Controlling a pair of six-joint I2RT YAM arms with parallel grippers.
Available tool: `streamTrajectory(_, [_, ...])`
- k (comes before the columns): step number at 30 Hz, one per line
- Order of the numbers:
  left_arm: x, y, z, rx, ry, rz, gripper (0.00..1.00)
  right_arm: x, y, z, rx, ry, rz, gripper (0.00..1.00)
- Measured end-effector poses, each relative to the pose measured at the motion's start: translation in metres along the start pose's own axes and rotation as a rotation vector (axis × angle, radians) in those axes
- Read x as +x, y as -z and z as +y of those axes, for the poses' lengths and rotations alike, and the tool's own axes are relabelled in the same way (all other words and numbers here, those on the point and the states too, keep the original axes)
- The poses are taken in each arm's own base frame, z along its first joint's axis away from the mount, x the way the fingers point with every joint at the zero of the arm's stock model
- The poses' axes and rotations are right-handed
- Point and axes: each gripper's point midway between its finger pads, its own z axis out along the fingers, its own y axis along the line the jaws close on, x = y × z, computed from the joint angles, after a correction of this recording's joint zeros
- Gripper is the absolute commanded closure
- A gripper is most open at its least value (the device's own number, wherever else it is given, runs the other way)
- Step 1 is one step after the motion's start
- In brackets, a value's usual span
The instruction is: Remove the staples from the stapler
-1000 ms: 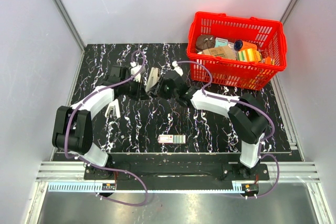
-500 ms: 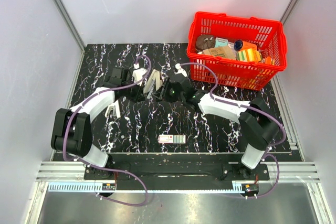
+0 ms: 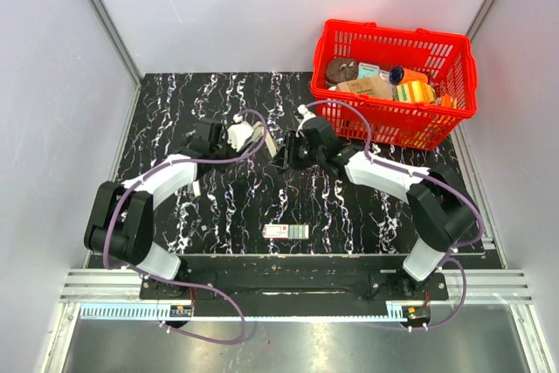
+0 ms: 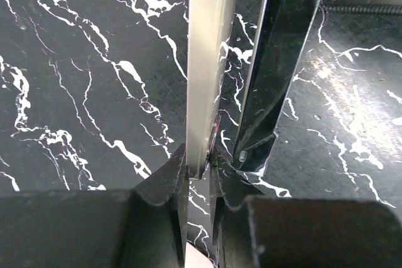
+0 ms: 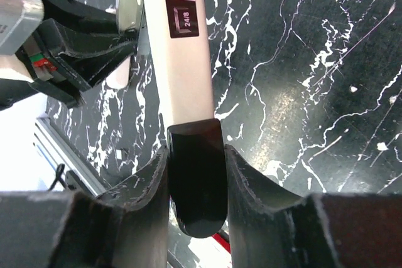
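So the stapler (image 5: 183,67) is held over the middle of the table (image 3: 175,102), just left of the red basket (image 3: 395,120). Its cream-coloured arm is pinched tight by the left gripper (image 4: 198,169), and its black end (image 5: 196,186) is clamped in the right gripper (image 5: 196,155).
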Motion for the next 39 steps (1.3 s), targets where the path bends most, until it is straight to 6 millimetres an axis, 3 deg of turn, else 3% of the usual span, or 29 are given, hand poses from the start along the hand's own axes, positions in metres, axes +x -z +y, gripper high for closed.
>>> streamTrajectory(5, [0.006, -0.007, 0.005, -0.105, -0.118, 0.009, 1.00, 0.010, 0.004, -0.012, -0.030, 0.073, 0.059, 1.00])
streamTrajectory(12, [0.029, -0.012, 0.016, -0.265, -0.326, 0.063, 1.00, 0.043, 0.009, -0.029, -0.051, 0.150, 0.167, 1.00])
streamTrajectory(16, [0.025, -0.013, 0.025, -0.350, -0.423, 0.060, 1.00, 0.050, 0.011, -0.033, -0.056, 0.180, 0.191, 1.00])
streamTrajectory(22, [0.009, -0.011, 0.033, -0.482, -0.534, 0.023, 1.00, 0.047, 0.015, -0.039, -0.057, 0.231, 0.196, 1.00])
streamTrajectory(30, [0.000, -0.013, 0.030, -0.564, -0.601, 0.004, 1.00, 0.045, 0.019, -0.053, -0.027, 0.242, 0.209, 1.00])
streamTrajectory(35, [-0.003, -0.018, 0.017, -0.442, -0.495, 0.048, 0.96, 0.039, 0.020, -0.053, -0.021, 0.221, 0.198, 1.00])
streamTrajectory(38, [-0.021, -0.012, -0.001, -0.303, -0.368, 0.018, 0.92, 0.019, 0.023, -0.043, -0.020, 0.191, 0.141, 1.00])
streamTrajectory(39, [-0.038, -0.003, -0.018, -0.203, -0.297, -0.035, 0.89, 0.002, 0.027, -0.033, -0.027, 0.174, 0.090, 1.00])
